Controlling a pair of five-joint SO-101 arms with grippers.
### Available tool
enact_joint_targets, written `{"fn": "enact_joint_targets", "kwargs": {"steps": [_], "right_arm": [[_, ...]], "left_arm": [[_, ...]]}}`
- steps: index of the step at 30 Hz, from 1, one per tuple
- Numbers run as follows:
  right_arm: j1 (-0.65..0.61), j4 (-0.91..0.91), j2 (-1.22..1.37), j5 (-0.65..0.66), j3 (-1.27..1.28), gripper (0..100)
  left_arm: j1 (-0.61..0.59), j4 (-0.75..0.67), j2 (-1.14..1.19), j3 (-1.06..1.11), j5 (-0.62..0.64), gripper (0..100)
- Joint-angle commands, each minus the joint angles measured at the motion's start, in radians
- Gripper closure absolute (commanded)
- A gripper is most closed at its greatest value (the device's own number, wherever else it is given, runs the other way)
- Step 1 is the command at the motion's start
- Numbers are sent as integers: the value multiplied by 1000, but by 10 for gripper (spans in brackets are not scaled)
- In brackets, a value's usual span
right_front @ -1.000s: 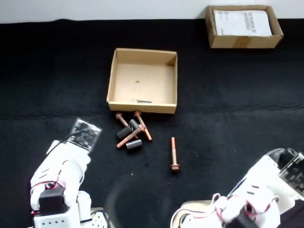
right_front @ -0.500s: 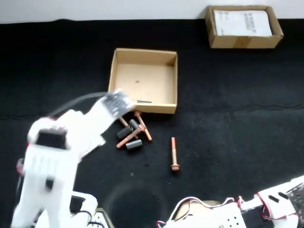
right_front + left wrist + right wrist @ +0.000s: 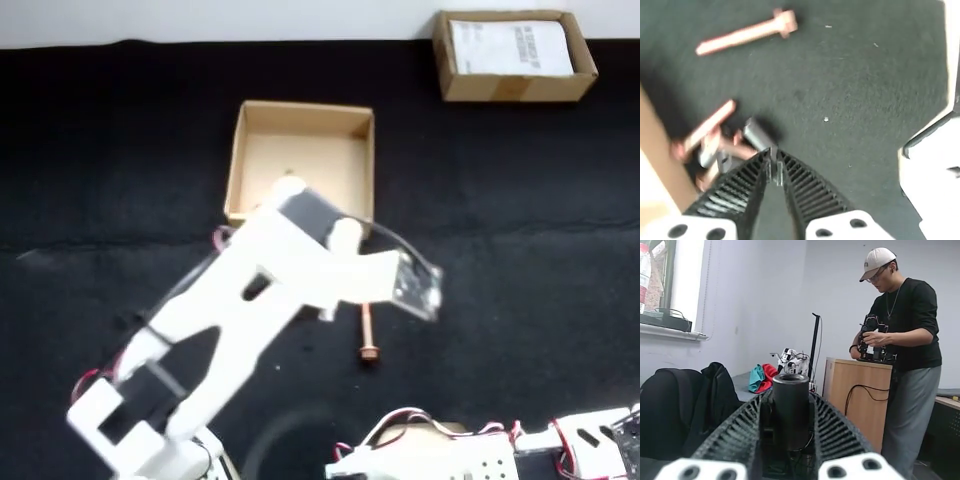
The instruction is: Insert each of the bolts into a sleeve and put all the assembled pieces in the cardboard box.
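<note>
Findings for your attention.

**Grippers.** Your right gripper (image 3: 790, 392) is raised off the table, its jaws clamped on a sleeve (image 3: 790, 415). The sleeve's long axis runs across the fingers and its open bore faces up. Your left gripper (image 3: 774, 162) hangs over the pile (image 3: 707, 135) with its jaws drawn nearly together and nothing between them.

**Parts.**
- The pile of bolts lies just beside the box (image 3: 300, 160), at its 6 o'clock wall.
- A loose sleeve (image 3: 756, 134) sits just ahead of the left tips, against the pile.
- A lone bolt (image 3: 367, 335) lies apart, at about 5 o'clock from the box. Its axis runs 12 to 6, with the head at 6.

**Handling, as judged.**
- The bolts look like stiff, light metal, apt to roll on the shank.
- Take a bolt across the shank close to the head, leaving the plain end free to enter the bore.
- The sleeves look hard, smooth and round, so they could slip. Grip one across the body, as the right jaws do.
- The lone bolt is the cleaner pick, because the piled ones cross each other.
- You would need to widen the left jaws first.
</note>
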Motion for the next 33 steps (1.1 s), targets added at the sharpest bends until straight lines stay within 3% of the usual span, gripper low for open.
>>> {"fn": "enact_joint_targets", "kwargs": {"steps": [1, 8, 13, 25, 33], "right_arm": [[42, -21, -4, 20, 153, 991], [50, -21, -5, 86, 153, 991], [50, -21, -5, 103, 153, 991], [-10, -22, -5, 164, 147, 991], [-22, -22, -5, 207, 147, 991]], "left_arm": [[56, 12, 84, -56, -137, 989], [145, 14, 185, -76, -420, 852], [163, 8, 202, -125, -612, 810], [140, 14, 693, -667, -689, 803], [180, 15, 831, -754, -709, 803]]}}
